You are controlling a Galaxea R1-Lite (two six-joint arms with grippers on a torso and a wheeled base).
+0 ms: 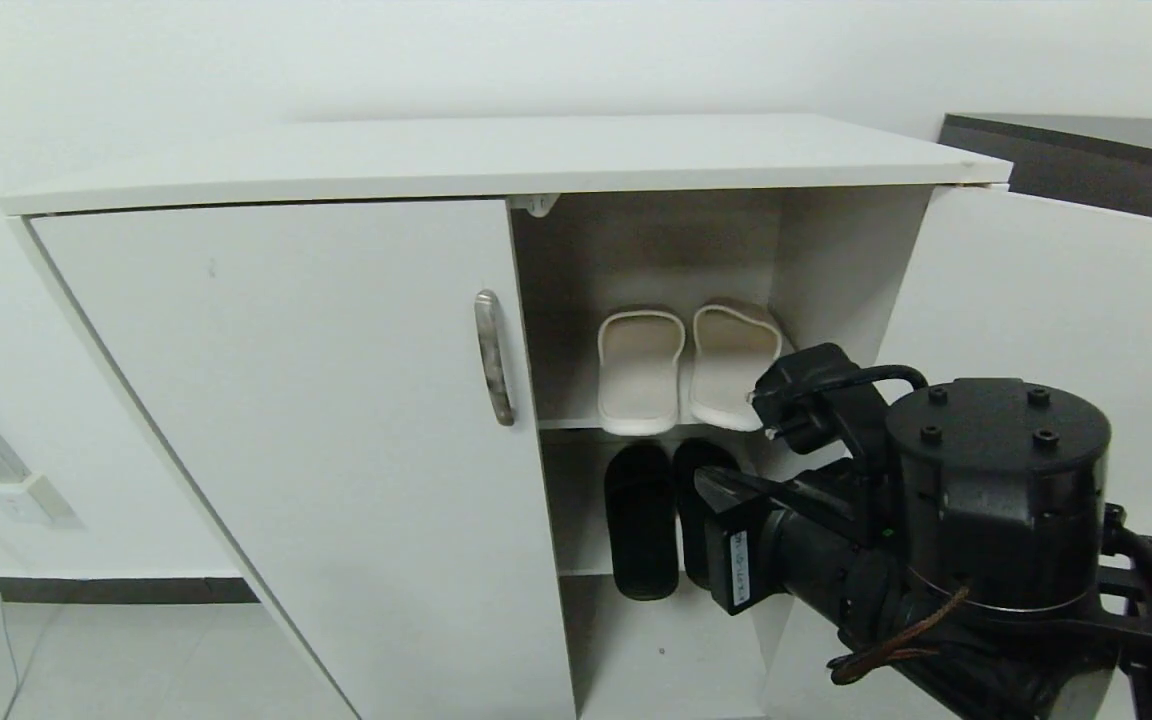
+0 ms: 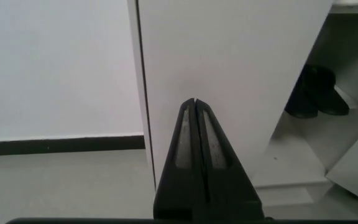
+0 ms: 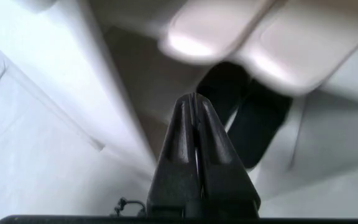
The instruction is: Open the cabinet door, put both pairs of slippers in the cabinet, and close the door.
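Although the cabinet (image 1: 496,150) has its left door (image 1: 286,420) shut, its right door (image 1: 1046,300) stands swung wide open on the outer side of the right arm (image 1: 996,480). The head view shows most of the open compartment ahead of that arm. The white slippers (image 1: 641,370) lie side by side on the upper shelf (image 1: 576,424), above the level of the wrist. The black slippers (image 1: 642,520) sit directly below them on the lower shelf, level with the wrist and just in front of it. The arm partly covers one shoe of each pair. A metal handle (image 1: 494,357) runs upright along the shut door's edge, off to the arm's inner side.

What the head view hides behind the wrist, the right wrist view supplies. The right gripper (image 3: 195,98) has its two fingers pressed together with nothing between them. It points into the compartment, with the black pair just beyond its tips and the white pair higher up.

The left wrist view adds the other hand. The left gripper (image 2: 194,102) is likewise closed on nothing and is held apart from the shut door, facing its front near the outer edge. From there the black pair appears well off to the inner side, inside the open half, above the cabinet's bottom board.
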